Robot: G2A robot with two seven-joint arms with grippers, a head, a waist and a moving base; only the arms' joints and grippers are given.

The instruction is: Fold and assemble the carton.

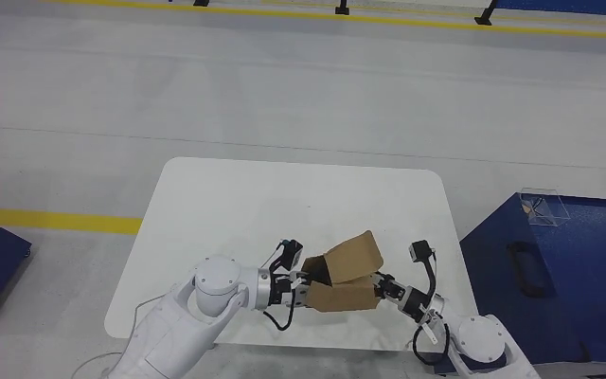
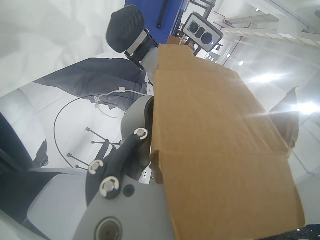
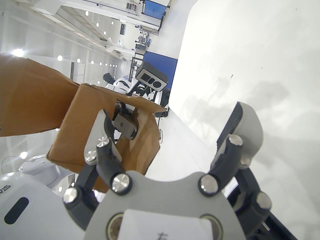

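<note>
Grey floor with yellow lines runs round a white worktop [image 1: 284, 189] with rounded corners. A blue cabinet [image 1: 540, 275] stands to the robot's right, with a clear plastic box [image 1: 542, 206] on top. From above, both arms meet at the near edge of the worktop with the brown carton [image 1: 348, 270] between them, one flap raised and slanting up toward the far side. The left tool [image 1: 301, 281] is at the carton's left end and the right tool [image 1: 383, 284] at its right end. The carton is held clear of the surface.

From the left wrist, the carton's broad panel runs out from the tool. One grey finger [image 2: 136, 118] lies tight against the panel's edge and the other is hidden behind the cardboard, so this tool looks clamped on the carton wall. Beyond the panel, a black textured pad [image 2: 125, 29] of the right tool faces this way, clear of the cardboard.

From the right wrist, that tool is spread wide. One finger [image 3: 106, 128] rests at the carton's open end, and the other finger [image 3: 245, 123] hangs apart over the bare worktop, gripping nothing.
</note>
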